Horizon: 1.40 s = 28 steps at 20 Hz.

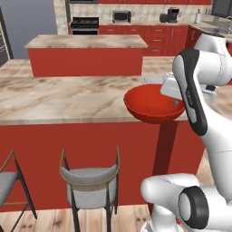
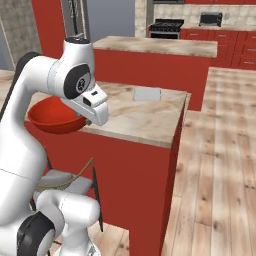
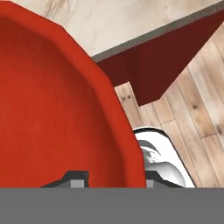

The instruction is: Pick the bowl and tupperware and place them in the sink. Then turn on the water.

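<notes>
The glossy red bowl (image 1: 152,105) hangs in the air at the near edge of the marble island counter (image 1: 63,97), partly past that edge. My gripper (image 1: 176,102) is shut on the bowl's right rim, one finger inside and one outside. In the hand view the bowl (image 3: 57,105) fills the left, with its rim between the fingertips (image 3: 77,177). From the right base view the bowl (image 2: 52,117) shows behind my hand. The flat grey tupperware (image 2: 147,94) lies on the counter's far corner. A grey basin, probably the sink (image 1: 212,30), sits in the back right counter. No water is in view.
Two stools (image 1: 90,181) stand under the counter's front. A second red island (image 1: 86,54) lies beyond, and a stove (image 1: 84,25) and a microwave (image 1: 121,16) line the back wall. Wooden floor (image 2: 225,150) runs to the right of the counter.
</notes>
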### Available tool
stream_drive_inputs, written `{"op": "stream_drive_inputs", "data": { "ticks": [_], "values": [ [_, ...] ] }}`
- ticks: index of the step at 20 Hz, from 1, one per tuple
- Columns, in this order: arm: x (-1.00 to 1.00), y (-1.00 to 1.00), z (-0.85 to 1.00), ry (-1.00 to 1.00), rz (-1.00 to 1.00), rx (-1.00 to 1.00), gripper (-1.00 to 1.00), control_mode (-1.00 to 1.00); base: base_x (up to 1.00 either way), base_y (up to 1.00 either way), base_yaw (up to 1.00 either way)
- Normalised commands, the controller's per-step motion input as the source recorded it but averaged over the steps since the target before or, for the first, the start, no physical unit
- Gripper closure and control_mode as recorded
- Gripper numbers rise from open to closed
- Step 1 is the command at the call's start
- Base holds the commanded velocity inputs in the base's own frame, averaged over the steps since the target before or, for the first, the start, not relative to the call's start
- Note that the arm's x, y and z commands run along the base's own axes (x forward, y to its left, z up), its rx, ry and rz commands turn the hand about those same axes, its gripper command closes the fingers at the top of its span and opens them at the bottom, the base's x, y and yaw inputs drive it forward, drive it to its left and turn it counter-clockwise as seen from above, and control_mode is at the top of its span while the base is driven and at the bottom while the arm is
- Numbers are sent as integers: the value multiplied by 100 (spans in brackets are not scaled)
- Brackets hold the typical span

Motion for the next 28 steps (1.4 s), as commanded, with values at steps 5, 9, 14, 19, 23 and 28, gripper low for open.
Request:
{"op": "stream_drive_inputs", "data": {
  "ticks": [5, 9, 14, 19, 23, 28],
  "values": [
    [0, 0, 0, 0, 0, 0, 100, 100, -17, -79, -2],
    [0, 0, 0, 0, 0, 0, 100, 100, 1, -99, -5],
    [0, 0, 0, 0, 0, 0, 100, 100, 11, -100, -1],
    [0, 0, 0, 0, 0, 0, 100, 100, 32, -100, 0],
    [0, 0, 0, 0, 0, 0, 100, 100, 63, -94, -1],
    [0, 0, 0, 0, 0, 0, 100, 100, 91, -93, 0]
  ]
}}
